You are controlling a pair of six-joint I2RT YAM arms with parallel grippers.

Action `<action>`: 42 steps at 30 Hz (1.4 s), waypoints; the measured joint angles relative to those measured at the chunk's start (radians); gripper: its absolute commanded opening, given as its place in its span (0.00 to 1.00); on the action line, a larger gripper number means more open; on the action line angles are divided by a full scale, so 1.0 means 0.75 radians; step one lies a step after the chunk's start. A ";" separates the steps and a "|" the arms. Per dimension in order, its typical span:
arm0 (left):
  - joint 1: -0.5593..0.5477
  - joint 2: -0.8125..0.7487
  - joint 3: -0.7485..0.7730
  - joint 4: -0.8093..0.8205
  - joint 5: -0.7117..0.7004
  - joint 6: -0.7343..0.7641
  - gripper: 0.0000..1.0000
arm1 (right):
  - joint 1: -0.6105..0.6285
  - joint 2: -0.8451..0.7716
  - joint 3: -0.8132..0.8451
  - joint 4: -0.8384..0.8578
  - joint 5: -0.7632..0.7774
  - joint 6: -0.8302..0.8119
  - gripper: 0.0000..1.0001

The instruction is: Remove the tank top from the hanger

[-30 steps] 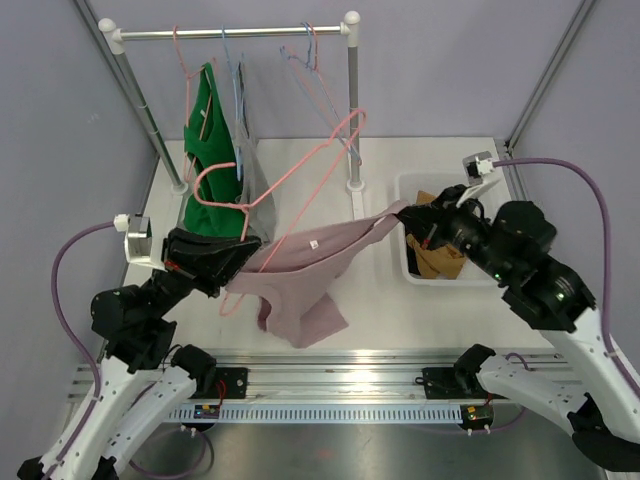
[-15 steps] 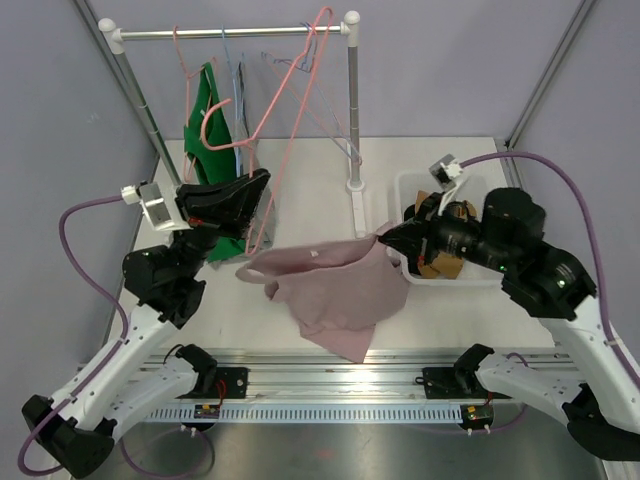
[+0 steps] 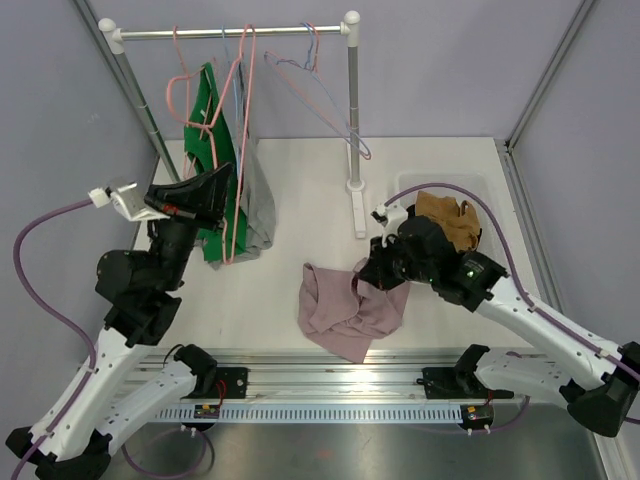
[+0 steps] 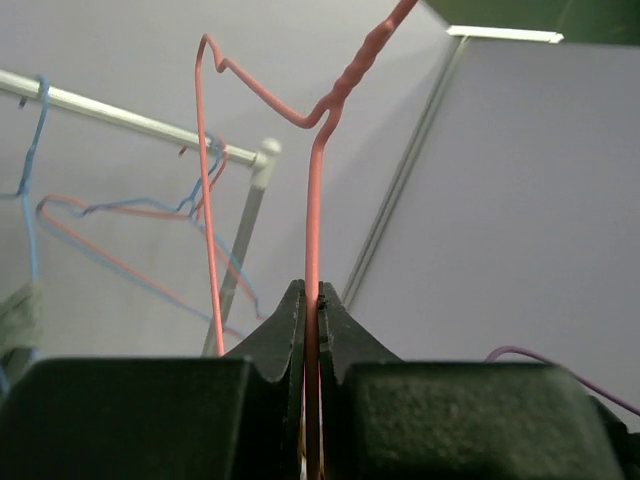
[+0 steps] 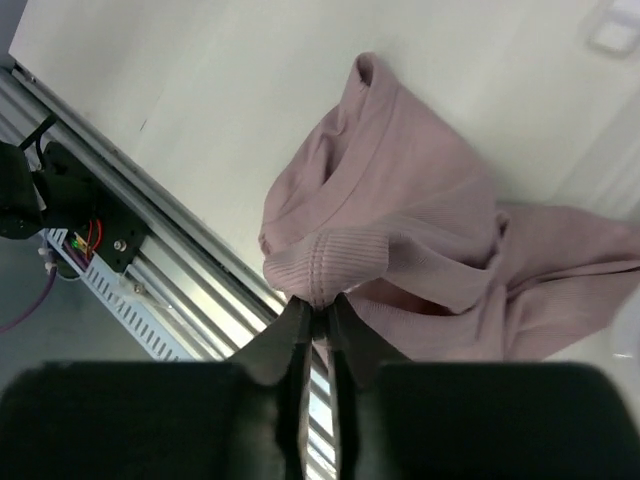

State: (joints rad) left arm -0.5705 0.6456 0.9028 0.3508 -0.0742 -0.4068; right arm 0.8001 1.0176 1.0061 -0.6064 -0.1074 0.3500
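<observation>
The mauve tank top (image 3: 345,310) lies crumpled on the table at the front centre, off the hanger. My right gripper (image 3: 377,268) is opening at a ribbed edge of it, low over the table. In the right wrist view the fingers (image 5: 318,305) are still at that fold of the tank top (image 5: 400,220). My left gripper (image 3: 218,186) is shut on the bare pink wire hanger (image 3: 240,150), whose shoulder end reaches up to the rail. In the left wrist view the wire (image 4: 312,230) runs up between the closed jaws of the gripper (image 4: 312,298).
The clothes rack's rail (image 3: 200,33) carries a green garment (image 3: 210,130), a grey garment (image 3: 258,200) and several blue and pink hangers (image 3: 320,90). Its right post (image 3: 353,120) stands mid-table. A white bin (image 3: 470,190) holding a brown garment (image 3: 448,215) sits at the right.
The tank top has come off the hanger. My left gripper has swung the pink hanger up and left to the rail. My right gripper has moved down and left, laying the top on the table.
</observation>
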 measured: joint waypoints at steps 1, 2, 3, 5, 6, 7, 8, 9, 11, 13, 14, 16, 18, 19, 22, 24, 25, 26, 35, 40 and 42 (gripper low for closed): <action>0.000 0.028 0.031 -0.070 -0.023 -0.008 0.00 | 0.036 0.013 -0.020 0.020 0.015 0.013 0.51; 0.000 0.055 0.057 -0.133 -0.048 -0.016 0.00 | 0.075 0.037 -0.045 0.043 0.027 0.035 0.63; 0.000 0.081 0.079 -0.198 -0.068 -0.023 0.00 | 0.111 0.063 -0.069 0.060 0.044 0.044 0.82; 0.000 0.134 0.120 -0.331 -0.099 -0.044 0.00 | 0.150 0.120 -0.113 0.069 0.108 0.077 1.00; 0.000 0.166 0.141 -0.391 -0.111 -0.053 0.00 | 0.154 0.133 -0.132 0.064 0.152 0.094 1.00; 0.000 0.195 0.163 -0.446 -0.121 -0.062 0.00 | 0.155 0.136 -0.141 0.050 0.187 0.103 1.00; 0.000 0.241 0.193 -0.511 -0.128 -0.072 0.00 | 0.155 0.134 -0.143 0.027 0.241 0.122 0.99; 0.000 0.278 0.224 -0.558 -0.134 -0.080 0.00 | 0.155 0.123 -0.143 0.013 0.286 0.136 1.00; -0.001 0.366 0.278 -0.633 -0.150 -0.101 0.00 | 0.155 0.071 -0.134 -0.013 0.371 0.160 1.00; -0.002 0.434 0.324 -0.695 -0.169 -0.123 0.00 | 0.155 0.024 -0.125 -0.023 0.405 0.169 0.99; -0.002 0.472 0.351 -0.727 -0.187 -0.134 0.00 | 0.155 0.001 -0.119 -0.027 0.415 0.173 1.00; -0.003 0.552 0.428 -0.779 -0.220 -0.154 0.00 | 0.155 -0.051 -0.104 -0.027 0.436 0.183 0.99; -0.004 0.647 0.535 -0.831 -0.258 -0.156 0.00 | 0.155 -0.086 -0.102 -0.024 0.439 0.191 1.00; -0.004 0.711 0.620 -0.857 -0.277 -0.154 0.00 | 0.155 -0.103 -0.102 -0.027 0.439 0.195 0.99; -0.004 0.901 0.870 -0.889 -0.329 -0.141 0.00 | 0.155 -0.121 -0.102 -0.026 0.437 0.204 0.99; -0.004 1.028 1.031 -0.898 -0.362 -0.128 0.00 | 0.155 -0.127 -0.103 -0.026 0.436 0.208 0.99; -0.004 1.082 1.100 -0.912 -0.375 -0.121 0.00 | 0.155 -0.129 -0.104 -0.026 0.435 0.208 1.00; -0.002 1.137 1.173 -0.934 -0.387 -0.118 0.00 | 0.155 -0.133 -0.105 -0.026 0.435 0.208 1.00; 0.051 1.582 1.735 -1.070 -0.397 -0.088 0.00 | 0.155 -0.171 -0.138 -0.019 0.417 0.207 1.00; 0.092 1.608 1.691 -1.108 -0.390 -0.119 0.00 | 0.155 -0.184 -0.169 -0.014 0.398 0.202 1.00; 0.100 1.608 1.664 -1.106 -0.384 -0.124 0.00 | 0.155 -0.181 -0.181 -0.009 0.396 0.201 1.00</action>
State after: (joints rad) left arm -0.4953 1.8515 2.1506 -0.4789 -0.3622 -0.4999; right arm 0.9161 0.8822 0.8707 -0.6132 0.1894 0.5011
